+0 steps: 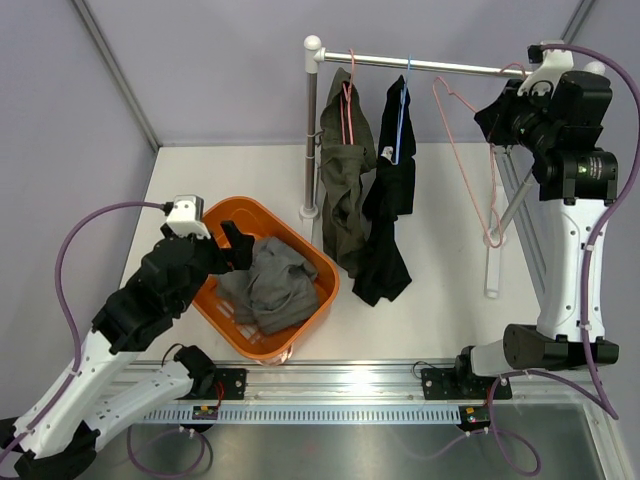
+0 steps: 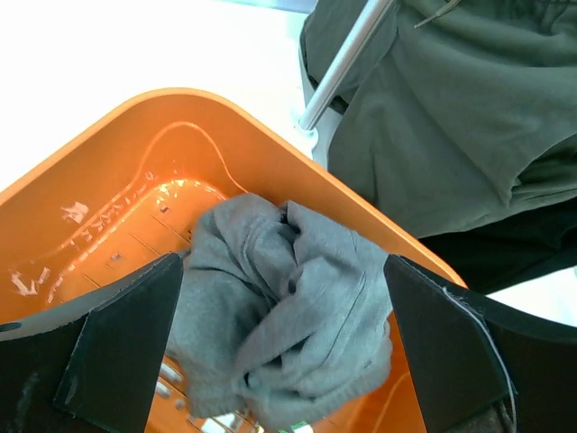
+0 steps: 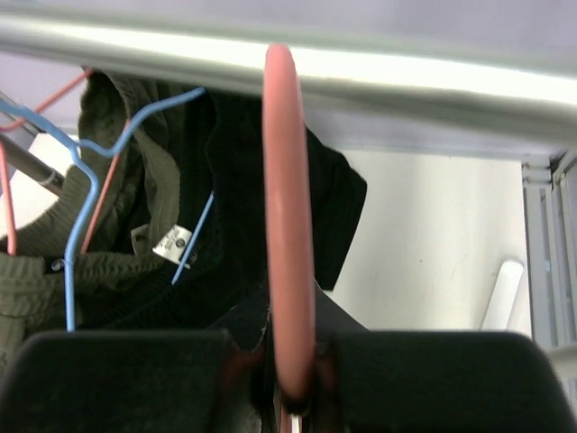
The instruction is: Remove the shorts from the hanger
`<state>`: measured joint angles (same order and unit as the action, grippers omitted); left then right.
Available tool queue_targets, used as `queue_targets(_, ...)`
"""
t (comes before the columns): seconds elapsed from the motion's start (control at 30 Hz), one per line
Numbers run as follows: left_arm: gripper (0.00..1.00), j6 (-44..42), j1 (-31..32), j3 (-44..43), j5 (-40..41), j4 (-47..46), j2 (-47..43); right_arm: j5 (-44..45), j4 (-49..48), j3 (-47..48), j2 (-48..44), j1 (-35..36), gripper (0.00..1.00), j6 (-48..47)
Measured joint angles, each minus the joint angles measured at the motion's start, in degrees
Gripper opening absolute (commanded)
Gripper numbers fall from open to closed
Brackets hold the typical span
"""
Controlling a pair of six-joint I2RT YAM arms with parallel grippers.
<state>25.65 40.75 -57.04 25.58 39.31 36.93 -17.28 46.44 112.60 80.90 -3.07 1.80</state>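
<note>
Shorts of grey cloth, the grey shorts (image 1: 268,285), lie crumpled in the orange basket (image 1: 240,215), which stands on the white surface (image 1: 450,290) at the left, near the foot of the post (image 1: 312,130) that carries the rail (image 1: 450,66). The left hand (image 1: 236,252) hangs over the basket's left side with its fingers spread wide; in the left wrist view the two dark pads stand on either side of the grey heap and grip nothing. At the right end of the rail the right hand (image 3: 293,365) is pressed together on the empty pink hanger (image 3: 287,225), pinching the wire just below the hook. The hook curves up across the rail, though whether it bears on the rail cannot be told. The top view shows the hanger's body slanting down and to the right, with no garment on it. Further left on the rail hang two more garments: olive shorts (image 1: 345,190) on a second pink hanger (image 1: 348,110), next to the post, and black shorts (image 1: 388,230) on a blue hanger (image 1: 402,110) just beside them. Both garments reach down close to the surface, the black pair ending near the basket's right corner.
</note>
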Motion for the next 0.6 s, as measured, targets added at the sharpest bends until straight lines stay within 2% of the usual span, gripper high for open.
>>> queue_targets(0.27, 0.99, -3.4, 0.0, -0.4, 0.1, -0.9, 3.6, 0.2, 1.3, 10.3, 5.5, -0.6, 0.00, -1.0)
queue_targets(0.6, 0.99, -5.0, 0.0, -1.6, -0.4, -3.0, 6.4, 2.9, 3.4, 12.7, 11.4, -2.3, 0.00, -1.6)
